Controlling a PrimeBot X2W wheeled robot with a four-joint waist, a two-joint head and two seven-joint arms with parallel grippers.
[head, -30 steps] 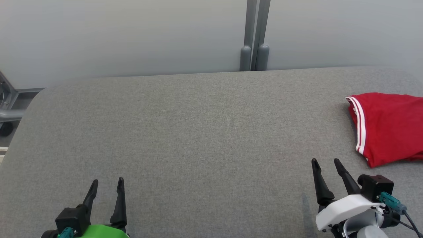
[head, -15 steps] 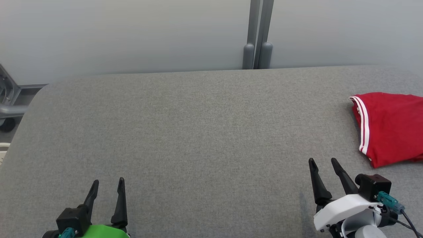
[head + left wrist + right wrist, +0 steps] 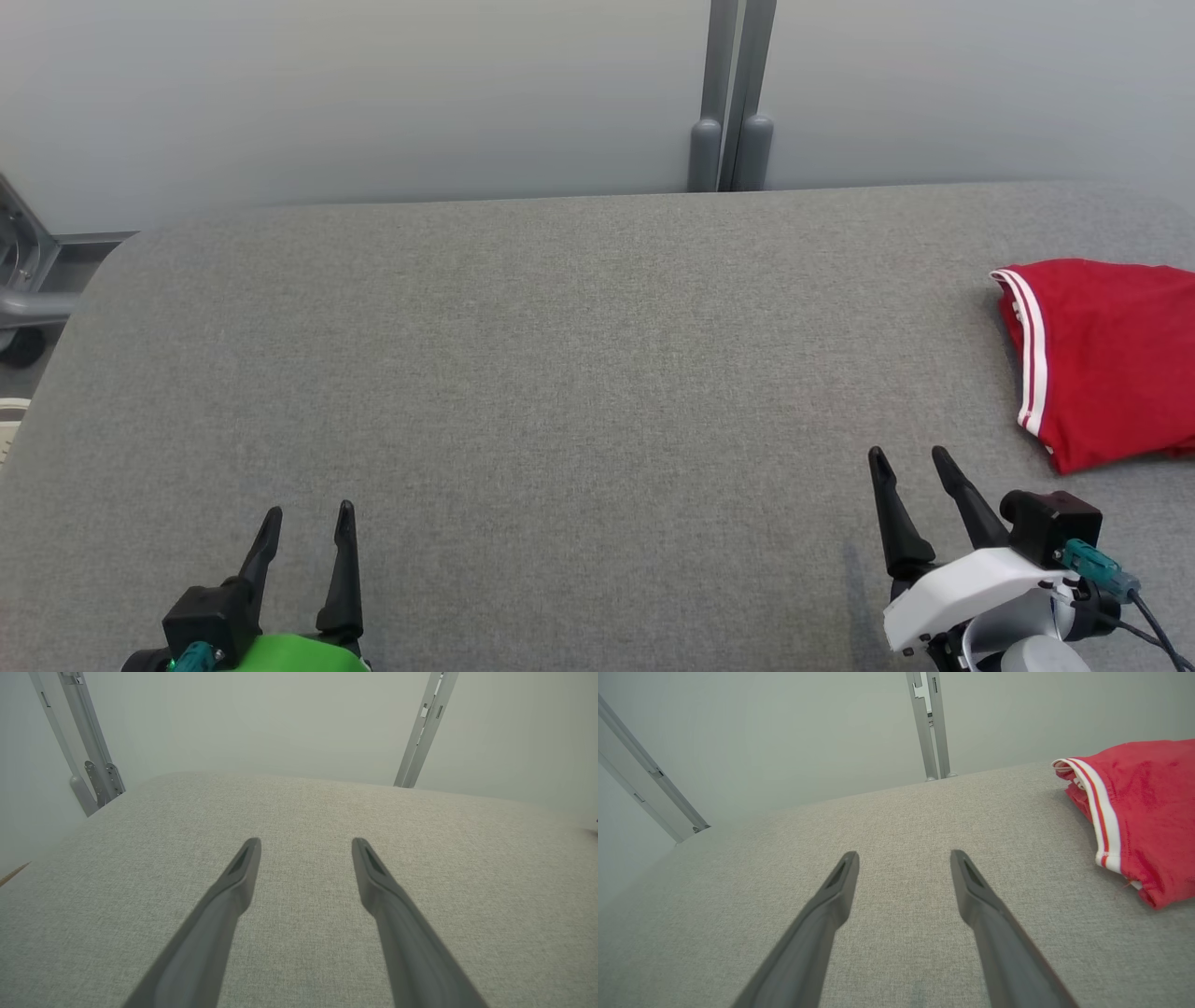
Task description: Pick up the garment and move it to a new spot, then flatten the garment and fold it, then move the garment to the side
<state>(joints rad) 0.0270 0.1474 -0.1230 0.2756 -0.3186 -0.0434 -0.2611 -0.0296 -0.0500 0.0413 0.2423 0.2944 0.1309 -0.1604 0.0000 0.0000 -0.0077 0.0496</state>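
Red garment (image 3: 1111, 359) lying folded at the right side of the grey padded table (image 3: 560, 373), partly cut off by the head view's border. Its white-striped hem faces the table's middle and runs from far to near, slanting slightly rightward toward the robot; the full long axis cannot be judged. Right gripper (image 3: 906, 451), near the garment's near corner but apart from it, fingers spread and empty. Left gripper (image 3: 309, 509), well apart, likewise spread and empty.
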